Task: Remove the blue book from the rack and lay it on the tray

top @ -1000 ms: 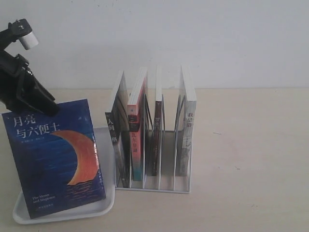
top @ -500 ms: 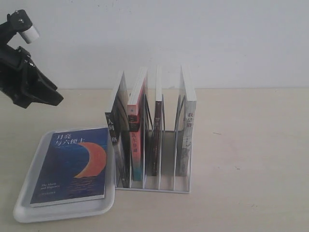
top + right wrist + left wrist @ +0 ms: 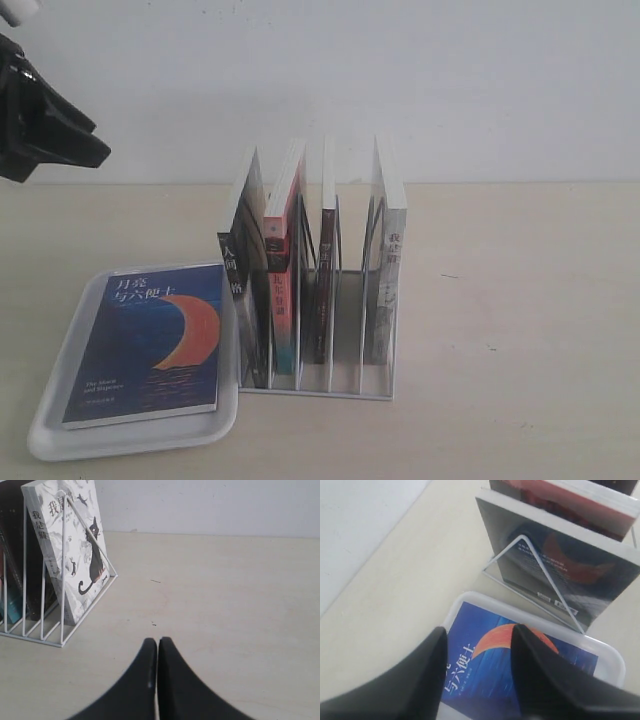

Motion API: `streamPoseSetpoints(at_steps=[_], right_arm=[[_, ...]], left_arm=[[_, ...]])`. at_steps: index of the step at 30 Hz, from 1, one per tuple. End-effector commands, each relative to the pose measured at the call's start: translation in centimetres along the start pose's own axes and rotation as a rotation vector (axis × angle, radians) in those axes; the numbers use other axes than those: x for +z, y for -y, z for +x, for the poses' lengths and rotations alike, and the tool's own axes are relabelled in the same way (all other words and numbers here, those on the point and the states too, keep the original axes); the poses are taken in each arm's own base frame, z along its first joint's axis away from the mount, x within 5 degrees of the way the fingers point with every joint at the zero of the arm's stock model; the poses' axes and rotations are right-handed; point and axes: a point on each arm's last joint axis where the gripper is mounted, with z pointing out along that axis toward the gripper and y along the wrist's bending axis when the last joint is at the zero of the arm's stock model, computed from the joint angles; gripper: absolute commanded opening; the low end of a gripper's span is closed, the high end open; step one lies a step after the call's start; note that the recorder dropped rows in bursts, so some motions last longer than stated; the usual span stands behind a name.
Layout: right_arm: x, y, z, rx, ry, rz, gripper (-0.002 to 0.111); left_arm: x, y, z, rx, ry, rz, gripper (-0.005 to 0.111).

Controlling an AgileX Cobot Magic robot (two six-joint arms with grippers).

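The blue book (image 3: 150, 340) with its orange crescent lies flat, cover up, in the white tray (image 3: 50, 375) at the front left. From the left wrist view, the blue book (image 3: 490, 680) shows between the two black fingers, inside the tray (image 3: 612, 657). High above it, my left gripper (image 3: 479, 631) hangs open and empty; in the exterior view its black body (image 3: 45, 130) is at the top left edge. The white wire rack (image 3: 345, 330) stands right of the tray. My right gripper (image 3: 158, 641) is shut on nothing above bare table.
Several books remain upright in the rack: a dark one (image 3: 243, 260) closest to the tray, a red-and-teal spine (image 3: 282, 290), a dark thin spine (image 3: 324, 290) and a white-grey one (image 3: 388, 270). A white wall runs behind the table.
The blue book, held tilted above the tray a second ago, dropped flat into it. My left gripper let go and has risen up and to the left.
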Motion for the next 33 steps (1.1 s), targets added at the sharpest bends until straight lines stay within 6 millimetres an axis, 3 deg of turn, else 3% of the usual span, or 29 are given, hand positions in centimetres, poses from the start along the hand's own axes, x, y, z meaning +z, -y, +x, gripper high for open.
streamPoseSetpoints(at_steps=[1, 10, 33], right_arm=[[0.0, 0.0, -0.1, -0.004, 0.012, 0.002, 0.000], [0.0, 0.0, -0.1, -0.004, 0.012, 0.002, 0.000], [0.0, 0.0, -0.1, -0.004, 0.012, 0.002, 0.000]], left_arm=[[-2.1, 1.2, -1.0, -0.019, 0.039, 0.001, 0.040], [-5.0, 2.8, -2.0, -0.145, 0.083, -0.003, 0.040], [-5.0, 2.6, -2.3, -0.202, 0.110, -0.027, 0.040]])
